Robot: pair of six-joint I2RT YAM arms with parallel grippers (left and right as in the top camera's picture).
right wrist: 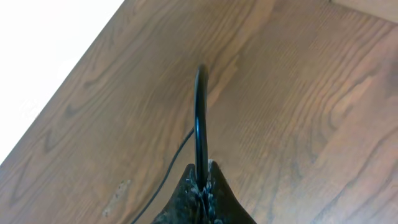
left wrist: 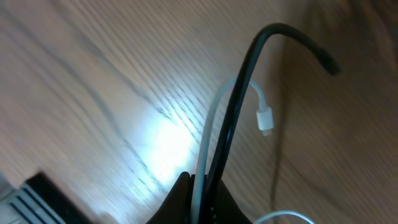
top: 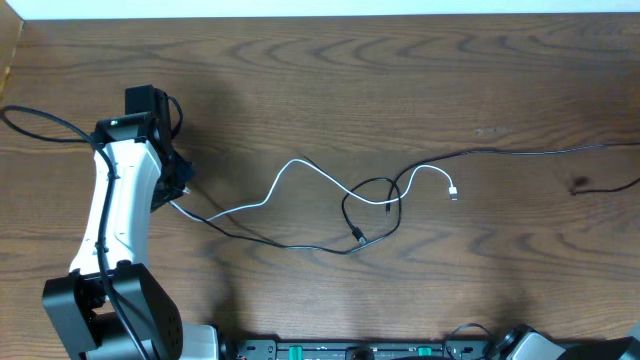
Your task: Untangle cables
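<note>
Cables (top: 372, 201) sprawl across the wooden table (top: 300, 80), crossing in a loose loop well right of the left gripper (left wrist: 202, 194). It pinches the white cable (left wrist: 208, 130) and a black cable (left wrist: 239, 99) together. The right gripper (right wrist: 202, 185) is clamped on a black cord (right wrist: 199, 118).

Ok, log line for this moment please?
left claw: shut on white cable and black cable | right claw: shut on black cable | tangle: not yet undone
</note>
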